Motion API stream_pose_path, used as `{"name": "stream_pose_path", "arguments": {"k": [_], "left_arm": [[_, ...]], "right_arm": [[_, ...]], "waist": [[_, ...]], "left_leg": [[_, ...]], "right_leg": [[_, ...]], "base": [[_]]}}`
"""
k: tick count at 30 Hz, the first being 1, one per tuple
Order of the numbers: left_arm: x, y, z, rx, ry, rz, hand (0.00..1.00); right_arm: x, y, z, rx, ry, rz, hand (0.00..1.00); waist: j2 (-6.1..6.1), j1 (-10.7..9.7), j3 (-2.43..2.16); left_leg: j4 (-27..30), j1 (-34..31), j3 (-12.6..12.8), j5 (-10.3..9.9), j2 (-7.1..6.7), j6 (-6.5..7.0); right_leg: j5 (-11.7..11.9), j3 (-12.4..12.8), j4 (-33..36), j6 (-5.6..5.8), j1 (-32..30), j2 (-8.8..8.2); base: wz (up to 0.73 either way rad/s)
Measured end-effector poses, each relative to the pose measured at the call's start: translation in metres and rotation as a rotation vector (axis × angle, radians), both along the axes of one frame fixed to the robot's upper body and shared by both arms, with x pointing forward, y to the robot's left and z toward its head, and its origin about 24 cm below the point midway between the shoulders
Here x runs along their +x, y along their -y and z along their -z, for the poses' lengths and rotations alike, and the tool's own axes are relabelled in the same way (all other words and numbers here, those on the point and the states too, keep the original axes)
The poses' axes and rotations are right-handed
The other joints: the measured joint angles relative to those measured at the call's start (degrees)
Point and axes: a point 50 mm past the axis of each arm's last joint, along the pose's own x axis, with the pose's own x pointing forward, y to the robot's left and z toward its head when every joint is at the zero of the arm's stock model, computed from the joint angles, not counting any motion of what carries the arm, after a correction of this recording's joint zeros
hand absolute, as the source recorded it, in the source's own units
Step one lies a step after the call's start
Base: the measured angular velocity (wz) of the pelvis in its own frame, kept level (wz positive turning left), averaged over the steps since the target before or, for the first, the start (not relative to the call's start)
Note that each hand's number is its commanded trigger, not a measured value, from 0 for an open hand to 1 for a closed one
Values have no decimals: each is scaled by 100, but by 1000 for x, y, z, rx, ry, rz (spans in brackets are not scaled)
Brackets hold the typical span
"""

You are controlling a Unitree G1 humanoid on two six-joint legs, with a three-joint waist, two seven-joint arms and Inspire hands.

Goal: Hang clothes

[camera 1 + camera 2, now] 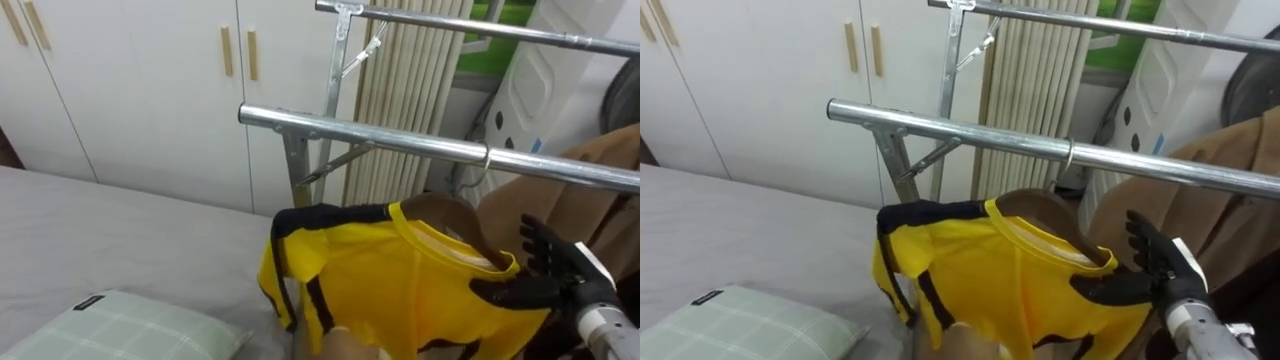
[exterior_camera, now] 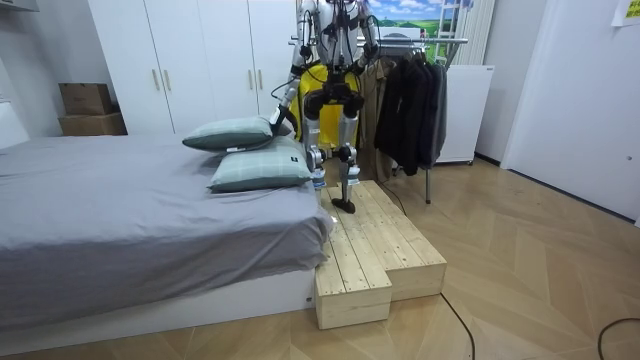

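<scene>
Progress looks well along: the yellow shirt [image 1: 400, 290] is on a wooden hanger [image 1: 452, 212], and the hanger's hook [image 1: 486, 158] is over the near rail [image 1: 370, 130] of the clothes rack. By that, the hanging of this piece seems nearly done.

Your right robot hand [image 1: 556, 272] is at the shirt's right shoulder. Its fingers are spread and fairly straight, and its thumb lies against the yellow cloth, so it is released rather than clenched. What seems left is to draw that hand clear and check that the shirt hangs square, since the left sleeve is folded down along the shirt's left edge.

A brown coat [image 1: 600, 180] hangs just to the right of the robot hand, so you have little room on that side. A second, higher rail [image 1: 480, 28] runs farther back. To the left and nearer lie the grey bed [image 1: 90, 235] and a checked pillow [image 1: 120, 325], with white wardrobe doors [image 1: 150, 80] behind them.

In the room view the robot stands on a wooden platform [image 2: 375, 250] between the bed and the rack, with dark clothes [image 2: 410, 100] hanging farther right.
</scene>
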Motion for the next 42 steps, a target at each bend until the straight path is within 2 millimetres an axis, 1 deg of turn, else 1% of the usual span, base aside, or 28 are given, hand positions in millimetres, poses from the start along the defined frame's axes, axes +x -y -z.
{"name": "stream_pose_path", "arguments": {"k": [3,4,8,10,12,14,16,17,19,22,23,24,26,27,28,29,31,32,33,34,35,36,37,38,39,40,42], "left_arm": [[-4,0,0,0,-9,-2,0],[-6,0,0,0,-15,-4,0],[-12,0,0,1,-26,-8,0],[-16,-1,-1,3,-35,-11,0],[-17,-1,-1,2,-38,-12,0],[-17,-2,-1,3,-38,-12,0],[-18,-2,-1,4,-38,-11,0],[-18,-2,-1,4,-39,-11,0],[-19,-2,-1,4,-40,-13,0],[-20,-2,-1,4,-43,-16,0],[-20,-2,-1,4,-43,-15,0],[-20,-2,-1,3,-43,-14,0],[-20,-1,-1,2,-44,-14,0],[-21,-1,0,-1,-49,-14,0],[-23,0,0,-3,-53,-15,0],[-23,1,1,-5,-53,-14,0],[-22,4,1,-11,-48,-13,0],[-22,4,2,-13,-48,-14,0],[-22,4,2,-14,-48,-14,0],[-23,4,2,-15,-49,-16,0],[-23,5,2,-16,-48,-17,0],[-23,6,2,-19,-48,-17,0],[-23,7,3,-23,-48,-19,0],[-23,8,3,-26,-49,-20,0],[-21,9,4,-34,-47,-24,0],[-21,10,5,-40,-43,-30,0],[-21,12,5,-45,-42,-23,0]], "right_arm": [[-7,8,2,-2,-2,45,0],[-8,8,2,-3,-3,49,0],[-10,9,4,-4,-12,50,0],[-11,9,4,-1,-14,42,0],[-12,9,5,-2,-18,43,0],[-18,11,10,-2,-39,49,0],[-34,14,23,-4,-94,58,0],[-38,15,26,-4,-109,61,0],[-55,18,37,-3,-162,79,0],[-69,18,47,6,-201,104,0],[-71,18,48,10,-204,109,0],[-73,15,52,22,-208,121,0],[-79,8,60,47,-224,130,0],[-85,3,69,69,-246,137,0],[-93,-2,79,87,-280,147,0],[-98,-3,83,96,-300,153,0],[-118,-7,96,113,-367,168,0],[-124,-7,100,116,-389,171,0],[-134,-9,108,125,-433,183,0],[-144,-12,115,123,-479,187,0],[-148,-13,119,122,-498,188,0],[-157,-16,123,123,-529,189,0],[-164,-19,129,126,-558,189,0],[-168,-21,133,126,-578,190,0],[-175,-23,138,118,-620,183,0],[-179,-27,142,103,-651,160,0],[-182,-31,145,97,-667,144,0]], "waist": [[-1,-63,0],[1,-112,-1],[3,-193,-2],[-1,-285,-2],[-10,-303,-6],[-30,-305,-11],[-52,-306,-3],[-55,-305,-3],[-52,-313,1],[-41,-353,7],[-33,-359,11],[-19,-361,22],[-1,-364,28],[47,-361,39],[66,-354,25],[83,-345,19],[161,-327,6],[185,-324,-3],[210,-306,-13],[219,-304,-11],[218,-304,-8],[237,-303,-8],[231,-318,0],[248,-321,-7],[253,-318,1],[264,-327,16],[295,-341,31]], "left_leg": [[0,1,26,0,1,0],[0,3,34,0,4,0],[0,8,89,0,10,0],[-1,8,122,0,9,0],[-11,9,147,0,9,0],[-16,9,149,0,8,0],[-17,9,131,-1,6,0],[-18,9,139,-1,7,0],[-19,13,154,-1,10,0],[-19,28,134,-1,10,0],[-19,31,142,-1,10,0],[-19,39,152,-2,10,1],[-21,58,150,-2,9,1],[-33,69,145,-2,7,1],[-56,86,143,-2,6,1],[-66,91,144,-2,6,1],[-103,103,140,-2,-5,1],[-106,107,140,-3,-7,1],[-108,111,139,-2,-8,1],[-108,114,138,-2,-6,1],[-108,115,135,-2,-6,1],[-110,118,136,-2,-2,1],[-111,121,140,-2,1,1],[-111,121,141,-2,2,1],[-111,114,142,-2,1,1],[-111,107,147,-2,1,1],[-111,99,149,-3,-3,1]], "right_leg": [[0,13,-3,0,-1,1],[0,17,-2,-1,-1,3],[1,92,-1,-2,-4,14],[1,127,-1,-2,-11,14],[1,152,0,-2,-25,18],[2,142,-3,-3,-24,16],[2,123,-16,-3,-13,11],[2,124,-16,-3,-11,11],[1,147,-19,-2,-18,14],[0,169,-18,-2,-6,18],[1,177,-16,-2,-4,21],[0,191,-17,-2,1,24],[1,202,-9,-1,12,25],[1,215,-10,-1,18,27],[2,219,-9,-1,22,28],[2,223,-10,-1,21,29],[-5,220,-10,11,7,23],[-7,221,-11,14,7,21],[-7,226,-9,15,8,22],[-7,229,-4,14,9,25],[-7,230,-2,14,9,28],[-9,236,1,11,9,33],[-12,247,-1,11,9,38],[-13,247,0,12,9,39],[-13,248,-3,13,10,38],[-14,261,-6,14,7,38],[-15,268,-16,15,2,34]], "base": [[0],[0],[-7],[-8],[-8],[2],[5],[0],[-7],[-2],[-5],[-6],[-5],[0],[-3],[0],[0],[0],[0],[0],[0],[0],[0],[0],[0],[0],[0]]}}
